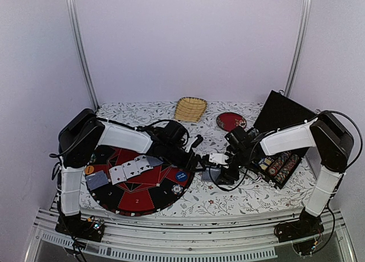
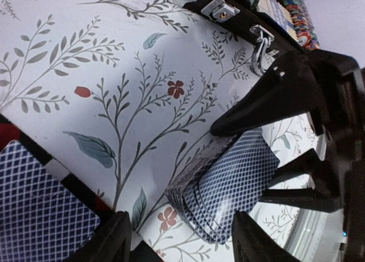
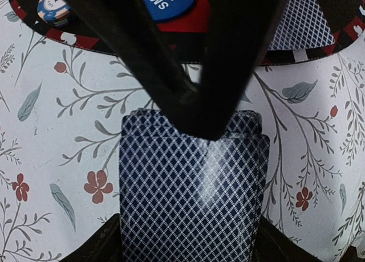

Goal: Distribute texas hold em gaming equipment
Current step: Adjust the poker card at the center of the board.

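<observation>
A deck of blue-backed playing cards is held by its sides in my right gripper, just above the floral cloth right of the round game mat. In the top view the deck sits between both arms. My left gripper is open, and its fingers straddle the near end of the deck. Its dark fingers overlap the deck's far end in the right wrist view. On the mat lie face-up cards, a face-down card, a blue button, a white chip and an orange chip.
An open black chip case with rows of chips stands right of the right gripper, its lid raised behind. A straw basket and a dark-red plate sit at the back. The case's latches are close to the deck.
</observation>
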